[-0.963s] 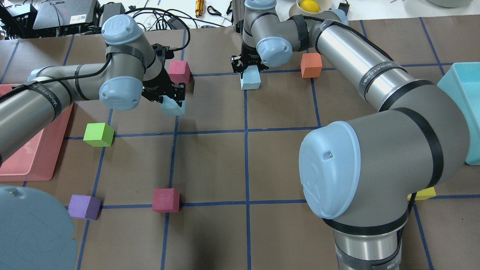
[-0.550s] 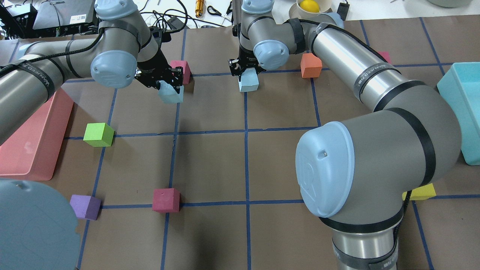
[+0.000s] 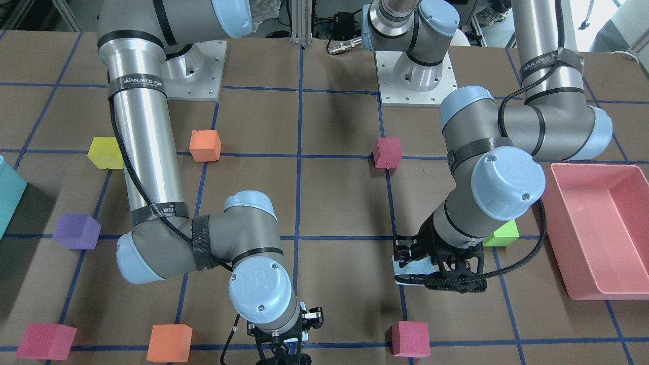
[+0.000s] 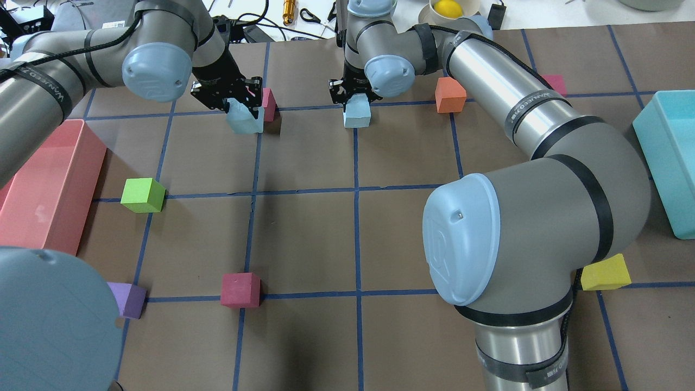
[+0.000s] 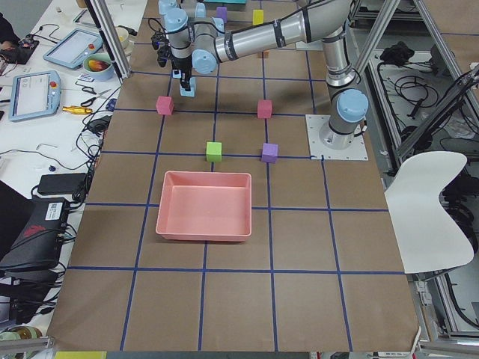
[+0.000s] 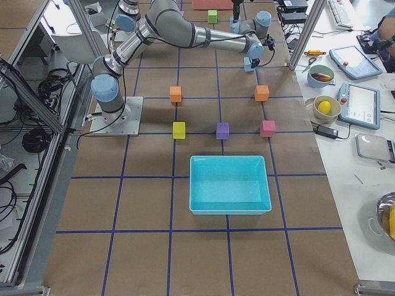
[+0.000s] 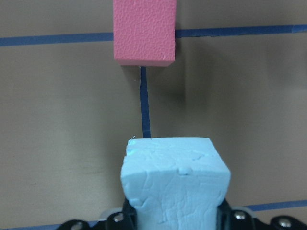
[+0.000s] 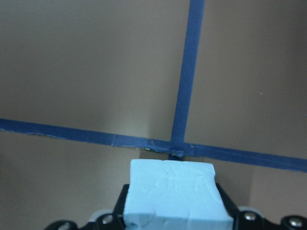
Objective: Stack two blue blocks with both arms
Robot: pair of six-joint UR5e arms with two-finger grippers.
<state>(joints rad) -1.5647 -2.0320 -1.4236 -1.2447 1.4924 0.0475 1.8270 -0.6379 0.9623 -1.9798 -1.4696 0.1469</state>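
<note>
The left arm (image 4: 49,81) is stretched from the near left toward the far side of the counter (image 4: 304,239). Its wrist (image 4: 157,70) is bent so that the left end effector (image 4: 239,106) is pointed downward. The jaws are closed on the sides of a blue block (image 7: 175,182), which is held clear of the counter. The right arm (image 4: 521,103) is folded at a raised elbow (image 4: 488,239) near its base and extended to the far middle, with its wrist (image 4: 385,68) likewise turned down. The right end effector (image 4: 355,100) is clamped on a second blue block (image 8: 172,191), which appears to be carried off the surface. The two end effectors are set apart, side by side.
</note>
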